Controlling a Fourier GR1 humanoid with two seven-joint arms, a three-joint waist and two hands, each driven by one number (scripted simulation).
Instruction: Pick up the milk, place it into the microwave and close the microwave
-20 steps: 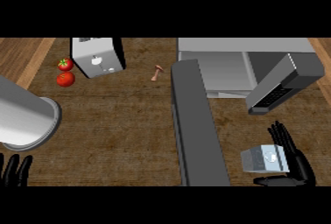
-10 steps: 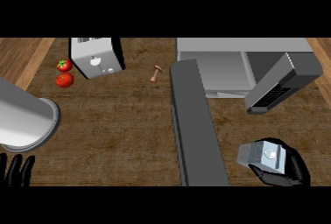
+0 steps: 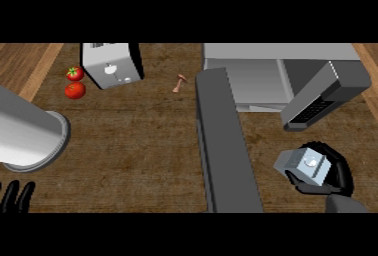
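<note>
Table [image 3: 133, 135]: dark brown woven-looking surface filling most of the head view, with lighter wood strips along the far-left and far-right edges.
Microwave [image 3: 258, 80]: grey box at the far right, cavity open toward the viewer.
Microwave door [image 3: 225, 145]: long dark grey panel swung open, running from the microwave's left side toward the near edge, left of the milk.
Dark upright unit [image 3: 325, 95]: grey body with a black panel, standing at the far right, the microwave's control panel.
Pot [image 3: 26, 132]: large grey cylinder at the left edge, standing upright, its base toward the right.
Toaster [image 3: 111, 65]: grey, far left, beside the tomatoes.
Milk [image 3: 304, 164]: small grey carton at the near right, right of the open door, outside the microwave.
Right hand [image 3: 332, 175]: fingers curled round the milk, grasping it.
Left hand [image 3: 15, 197]: near-left corner, fingers straight and released, resting.
Tomatoes [image 3: 74, 82]: two red fruits, far left, one just beyond the other.
Small tan object [image 3: 179, 83]: between toaster and door; kind cannot be told.
</note>
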